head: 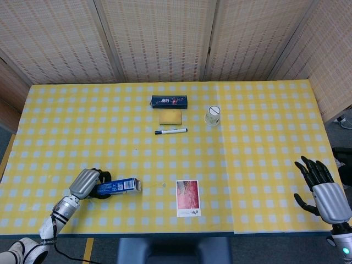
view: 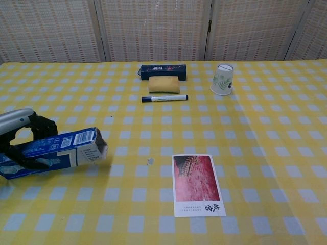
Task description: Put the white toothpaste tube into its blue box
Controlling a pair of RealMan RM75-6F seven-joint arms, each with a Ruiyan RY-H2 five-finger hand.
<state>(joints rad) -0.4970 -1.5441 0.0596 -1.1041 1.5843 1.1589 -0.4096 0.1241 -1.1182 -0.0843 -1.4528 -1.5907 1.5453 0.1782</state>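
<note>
The blue toothpaste box point(head: 118, 186) point(view: 56, 152) is held tilted just over the yellow checked tablecloth near the front left, its open end facing right. My left hand point(head: 88, 183) point(view: 20, 133) grips the box around its left half. The white tube does not show in either view now; whether it is inside the box I cannot tell. My right hand point(head: 322, 188) hovers at the table's right front corner, fingers spread, holding nothing; it is outside the chest view.
A red and white card point(head: 187, 197) point(view: 197, 184) lies at front centre. Further back are a marker point(head: 170, 131) point(view: 164, 98), a yellow sponge point(head: 170, 117) point(view: 163, 84), a dark blue box point(head: 169, 100) point(view: 163, 71) and a paper cup point(head: 213, 115) point(view: 223, 78).
</note>
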